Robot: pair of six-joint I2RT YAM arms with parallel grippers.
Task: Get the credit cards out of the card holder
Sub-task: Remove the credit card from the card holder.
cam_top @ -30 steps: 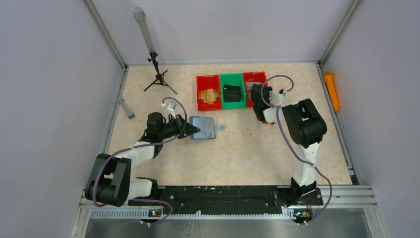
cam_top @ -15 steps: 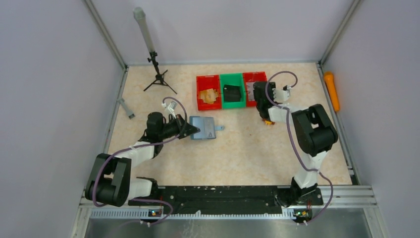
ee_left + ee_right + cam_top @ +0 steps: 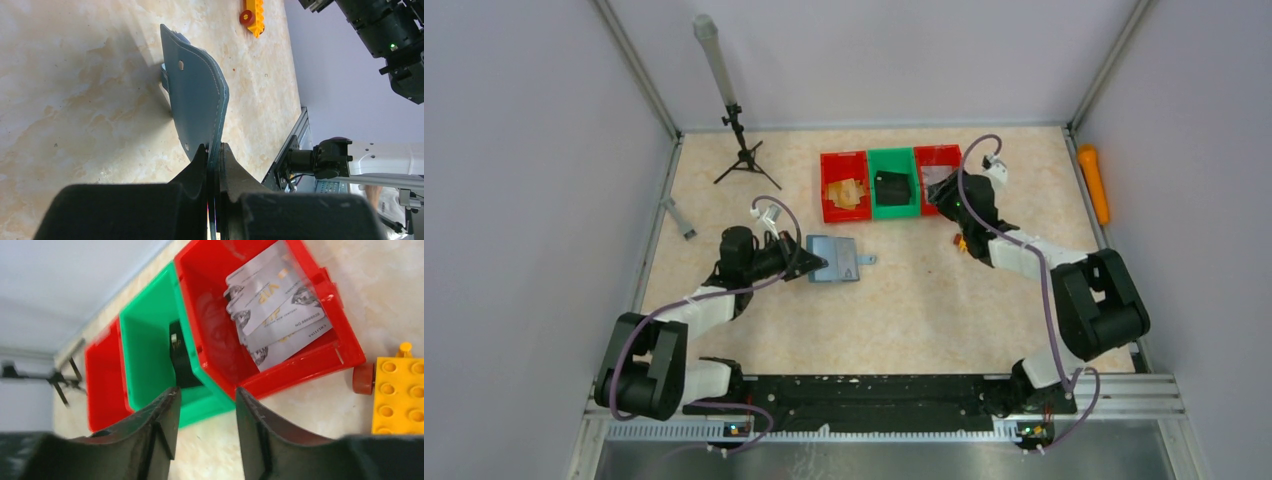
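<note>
Since a second ago the right arm's elbow has swung outward; the right gripper (image 3: 205, 395) hangs before the right-hand red plastic bin (image 3: 320, 365), jaws parted and empty; pale printed credit cards (image 3: 275, 315) lie inside, so a drop seems finished; the left gripper (image 3: 214, 150) stays clenched on one edge of the flat slate-teal card holder (image 3: 197, 95), held above the beige marbled table (image 3: 924, 300) left of centre.

The gold letters "VIP" are read on the uppermost of the pale cards (image 3: 280, 280) lying in the red bin (image 3: 310, 371). Part of the same gold lettering is seen on a card beneath it. Lines of small dark print are carried along the cards' edges, too fine to be read. A small dark mark is seen on the card holder (image 3: 836, 259) from above, too small to be made out.
</note>
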